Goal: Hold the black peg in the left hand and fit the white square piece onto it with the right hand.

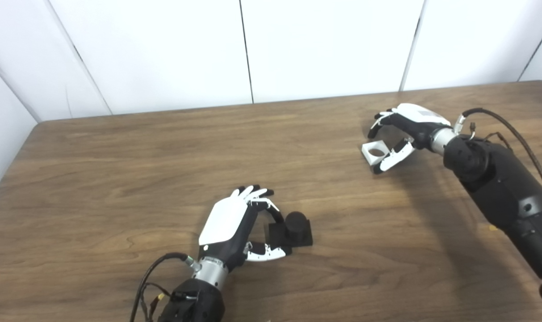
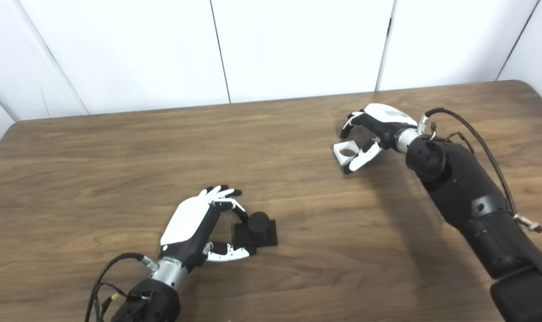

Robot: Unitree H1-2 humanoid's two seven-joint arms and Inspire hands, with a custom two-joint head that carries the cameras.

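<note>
**Lighting and picture quality, both eye views**

Scene bright and even; diffuse light from above. White wall panels (image 1: 324, 44) near overexposed, little texture. Wooden table (image 1: 119, 179) shows a broad soft sheen, no hard glare; grain readable. Shadows soft: a wide dim band falls on the table left of the right arm (image 1: 498, 179), a small dark one under the black peg (image 1: 296, 228). Mild softness overall, compression smearing on fine finger detail. Table's far edge bows slightly, hinting at lens distortion.

Brown wood-grain table (image 1: 119, 179) with rounded far corners, filling most of the view. Behind the table, white wall panels (image 1: 329, 44) split by thin dark seams. On the table, soft shadows under even lighting.
</note>
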